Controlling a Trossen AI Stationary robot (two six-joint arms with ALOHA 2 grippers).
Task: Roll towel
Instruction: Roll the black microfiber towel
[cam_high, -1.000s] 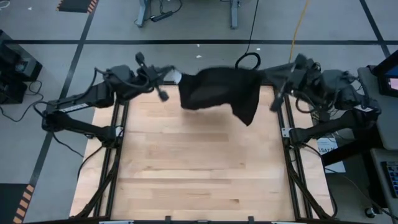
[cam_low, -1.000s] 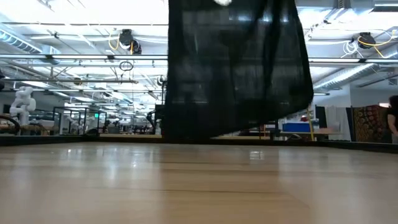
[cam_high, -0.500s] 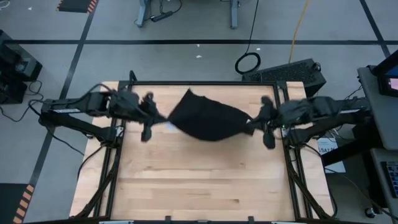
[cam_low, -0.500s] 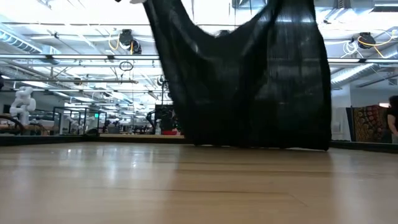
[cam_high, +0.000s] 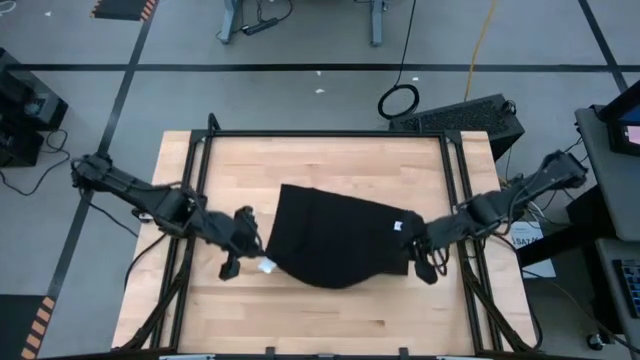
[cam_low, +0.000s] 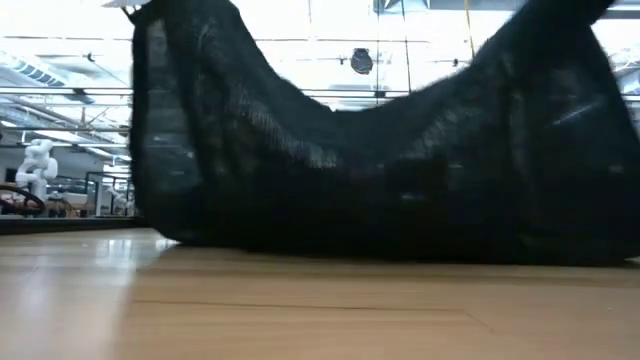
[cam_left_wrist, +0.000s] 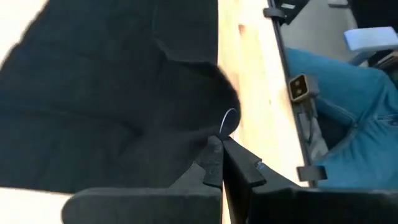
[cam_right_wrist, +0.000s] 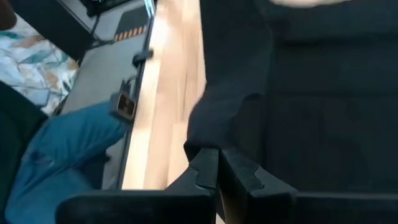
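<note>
- The plain black soft cloth towel (cam_high: 335, 240) hangs stretched between the two grippers over the middle of the pale wooden table (cam_high: 320, 160), nearer the front half than the far edge.
- In the high view it spreads as a wide dark shape, sagging to a rounded lower edge; a small white tag (cam_high: 397, 225) shows near its right corner, and a pale spot (cam_high: 266, 266) sits at its left lower corner.
- In the low view the towel (cam_low: 380, 160) droops in a curve from two raised corners, and its lower edge reaches the table surface (cam_low: 320, 310).
- The left gripper (cam_high: 243, 232) is at the towel's left edge; in the left wrist view its dark fingers (cam_left_wrist: 214, 163) are pressed together, pinching a corner of the black cloth (cam_left_wrist: 112, 93).
- The right gripper (cam_high: 418, 243) is at the towel's right edge; in the right wrist view its fingers (cam_right_wrist: 208, 171) are likewise closed tight on a fold of the cloth (cam_right_wrist: 311, 93).
- Both dark arms reach inward from the table's sides, the left one (cam_high: 140, 200) from the left edge and the right one (cam_high: 510, 200) from the right.
- A black metal frame (cam_high: 320, 133) runs round the table.
- Beyond it lies grey floor (cam_high: 300, 40) marked with dark tape lines, a coiled black cable (cam_high: 398, 100) and a dark flat keyboard-like box (cam_high: 465, 112) by the far right corner.
- The wrist views catch blue fabric (cam_left_wrist: 348, 124) beside the table edge.
</note>
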